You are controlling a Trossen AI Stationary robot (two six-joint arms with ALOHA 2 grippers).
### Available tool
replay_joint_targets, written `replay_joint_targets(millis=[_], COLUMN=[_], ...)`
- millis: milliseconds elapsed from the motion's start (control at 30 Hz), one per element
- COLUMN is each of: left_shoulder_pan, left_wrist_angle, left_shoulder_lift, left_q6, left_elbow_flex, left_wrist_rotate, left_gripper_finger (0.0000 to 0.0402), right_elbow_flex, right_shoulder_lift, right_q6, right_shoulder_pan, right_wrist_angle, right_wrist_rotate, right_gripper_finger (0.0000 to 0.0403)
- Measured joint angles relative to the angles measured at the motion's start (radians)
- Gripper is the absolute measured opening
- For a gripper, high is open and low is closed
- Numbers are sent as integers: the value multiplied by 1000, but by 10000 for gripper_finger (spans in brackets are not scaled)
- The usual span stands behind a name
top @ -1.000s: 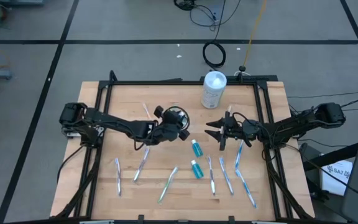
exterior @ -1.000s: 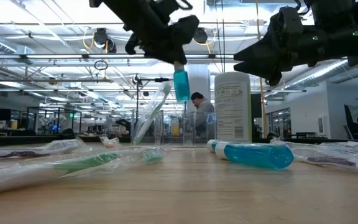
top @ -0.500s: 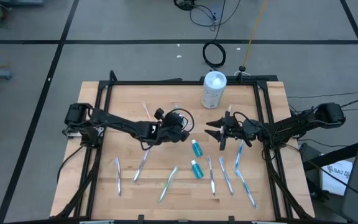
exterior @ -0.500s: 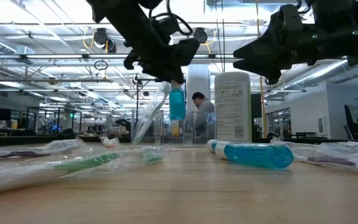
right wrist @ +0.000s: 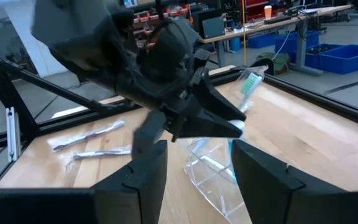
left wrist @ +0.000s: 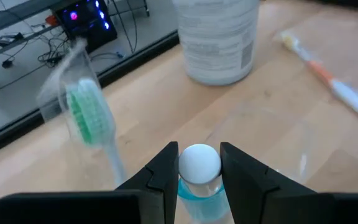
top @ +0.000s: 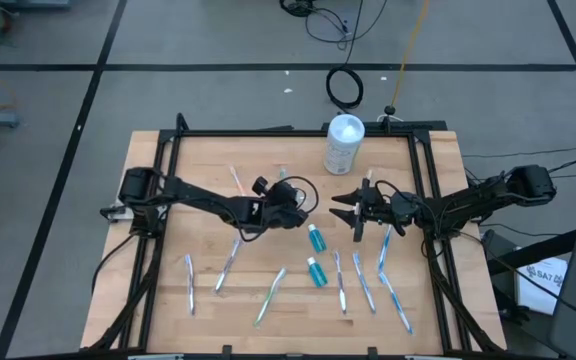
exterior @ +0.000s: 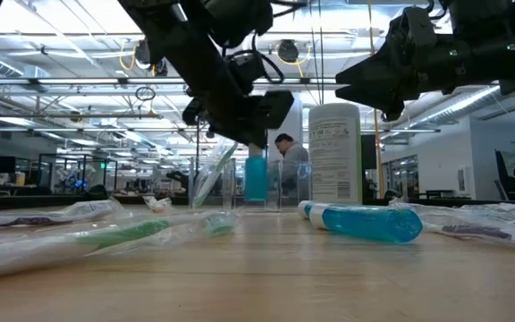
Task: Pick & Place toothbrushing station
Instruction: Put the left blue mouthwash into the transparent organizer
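Two tubes on the counter (top: 198, 175): blue travel tubes (top: 316, 238) are lying near the middle of the wood, one just behind the other, with wrapped toothbrushes (top: 342, 281) spread along the near edge.
Left hand (left wrist: 199, 173): it is clamping a third blue tube with a white cap (left wrist: 199, 163) between its fingers (left wrist: 164, 175), holding it upright.
Held tube, level view: the blue tube (exterior: 256, 176) is hanging cap-up under the left hand (exterior: 250, 112), its lower end down among the walls of the clear holder (exterior: 231, 186); whether it is touching the bottom I cannot tell.
Clear holder: it is already carrying a wrapped green-bristled toothbrush (left wrist: 89, 115), which is leaning at a tilt.
Right hand (top: 353, 213): it is hovering above the counter to the right of the holder, well apart from it, fingers spread and grasping nothing.
White canister (top: 344, 144): it is standing upright at the far edge of the counter, behind both hands.
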Motion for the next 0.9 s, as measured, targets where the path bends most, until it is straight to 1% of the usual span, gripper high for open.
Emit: replay_joint_targets(millis=[233, 300, 433, 633, 800, 900], left_shoulder_pan=[17, 23, 38, 63, 71, 70], left_wrist_angle=[1, 5, 1, 4, 1, 1], left_shoulder_lift=[0, 0, 0, -1, -2, -2], left_q6=[3, -18, -43, -46, -45, -14], left_elbow_flex=[-1, -1, -1, -1, 0, 0], left_wrist_rotate=[30, 45, 115, 185, 199, 204], left_gripper_finger=[104, 104, 104, 104, 104, 104], right_elbow_flex=[0, 0, 0, 0, 0, 0], right_shoulder_lift=[0, 0, 0, 0, 0, 0], right_q6=[0, 0, 0, 0, 0, 0], right_shoulder_pan=[0, 0, 0, 0, 0, 0], right_wrist_angle=[-1, -1, 0, -1, -5, -8], right_wrist_rotate=[0, 0, 0, 0, 0, 0], right_gripper_finger=[171, 171, 171, 171, 171, 171])
